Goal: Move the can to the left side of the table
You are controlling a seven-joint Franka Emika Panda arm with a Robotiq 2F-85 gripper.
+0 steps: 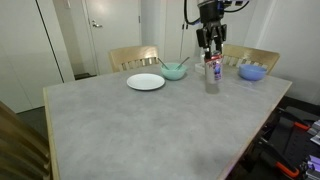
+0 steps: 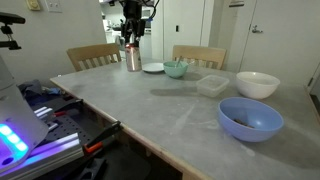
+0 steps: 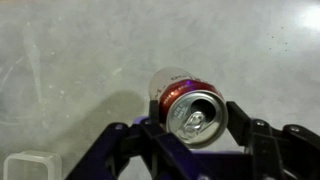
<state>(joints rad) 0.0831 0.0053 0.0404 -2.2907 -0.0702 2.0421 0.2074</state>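
Claw (image 3: 195, 122) clamped on the top of the opened can (image 3: 185, 100)

The fingers (image 3: 243, 122) hug the can's rim from both sides, and the can (image 1: 212, 74) is held upright in the air above the bench (image 1: 150, 130) near its far edge, between a teal bowl (image 1: 174, 71) and a blue bowl (image 1: 252, 72). Grey surface lies bare from the can to the near edge. In an exterior view a white plate (image 2: 153, 68), a clear tub (image 2: 212, 85) that looks empty and a white bowl (image 2: 257, 84) line the far side.
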